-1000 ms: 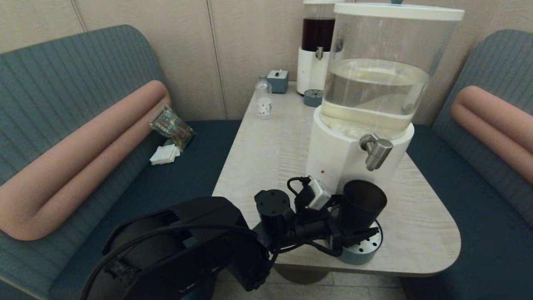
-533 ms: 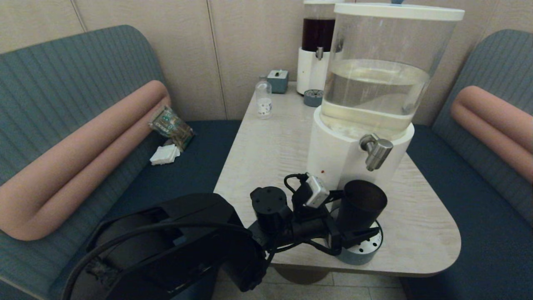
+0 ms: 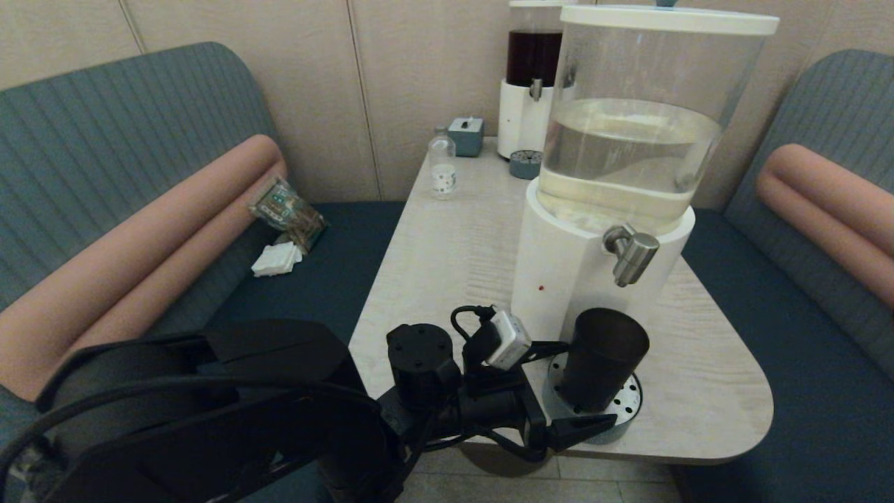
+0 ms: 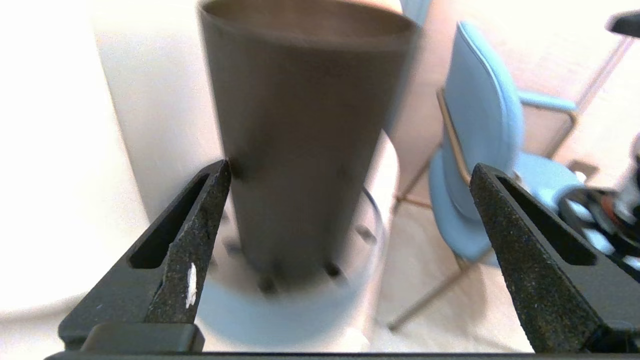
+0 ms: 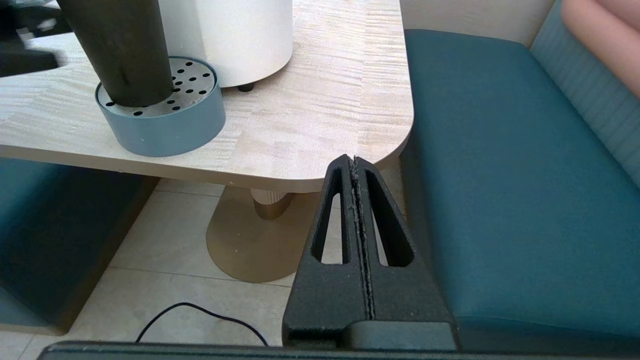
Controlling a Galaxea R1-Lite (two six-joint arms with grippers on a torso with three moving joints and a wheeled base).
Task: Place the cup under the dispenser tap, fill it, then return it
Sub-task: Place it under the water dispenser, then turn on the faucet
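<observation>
Standing on the table (image 3: 447,244), big white-based dispenser (image 3: 594,265); below its dispenser tap (image 3: 632,255), drip tray (image 3: 614,426) bearing the cup (image 3: 597,360) upright; left gripper (image 3: 552,391) beside it, jaws wide, holding nothing; right gripper (image 5: 356,172) pressed closed, empty, off the table's edge; best kept clear, cup centred under nozzle.

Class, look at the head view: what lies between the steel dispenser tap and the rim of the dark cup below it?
Nothing: in the head view only bare air and the dispenser's white base behind separate the dispenser tap from the cup.
</observation>
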